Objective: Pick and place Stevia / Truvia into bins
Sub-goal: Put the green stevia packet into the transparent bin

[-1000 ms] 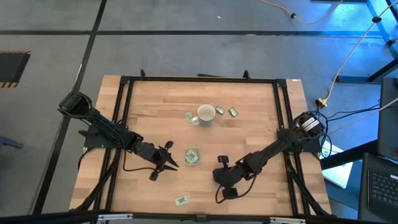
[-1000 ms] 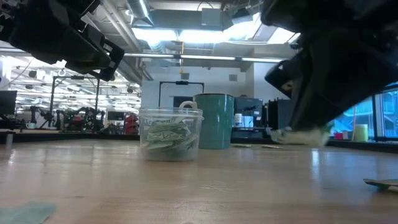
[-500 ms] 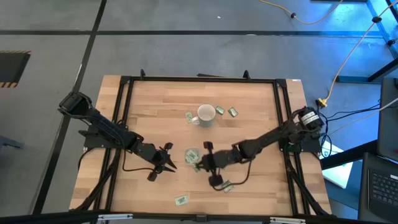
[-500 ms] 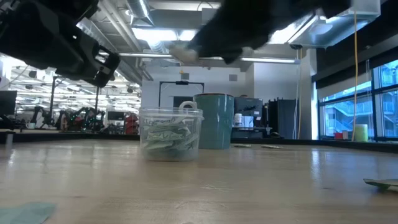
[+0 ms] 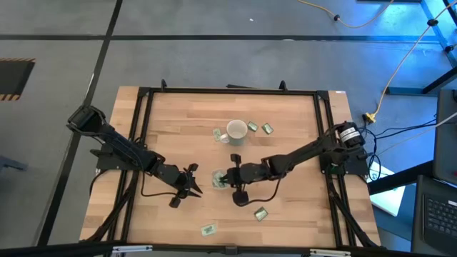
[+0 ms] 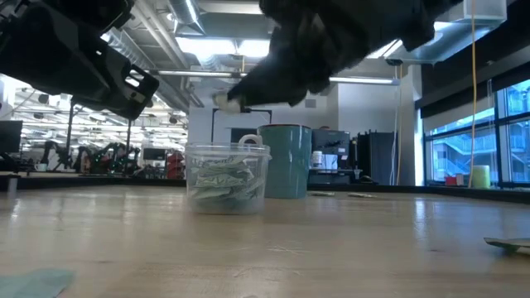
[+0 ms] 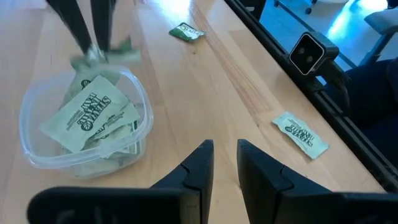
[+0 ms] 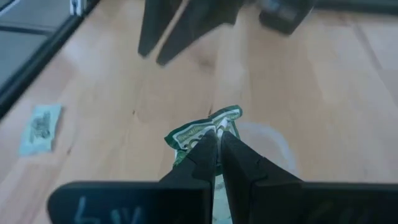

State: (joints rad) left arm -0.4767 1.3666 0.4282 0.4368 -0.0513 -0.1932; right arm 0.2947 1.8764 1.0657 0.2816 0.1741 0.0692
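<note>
The clear plastic cup (image 5: 220,178) stands near the table's middle and holds several green and white sachets (image 7: 87,115); it also shows in the low view (image 6: 228,178). My right gripper (image 5: 227,177) is above the cup, shut on one sachet (image 8: 200,133). My left gripper (image 5: 190,180) hangs just left of the cup, slightly open and empty, and shows in its wrist view (image 7: 222,155). Loose sachets lie flat on the table near the near edge (image 5: 260,213) (image 5: 208,229) and beside the mug (image 5: 216,133) (image 5: 268,128). My right gripper pinches the sachet between its two fingertips (image 8: 219,138), on a crumpled part near the sachet's middle (image 8: 210,127). The fingers slant down from the table's right side. The sachet is lifted clear and sits above the cup's rim (image 6: 225,101).
A teal mug (image 5: 236,132) with a handle stands behind the cup toward the far edge. A black frame rail (image 5: 228,91) runs around the table. Bare wood lies in front of the cup and at the table's left.
My right gripper has risen from the table at the near right with a sachet and gone left toward the cup, and now stands above it. One sachet stays on the table where the gripper was.
</note>
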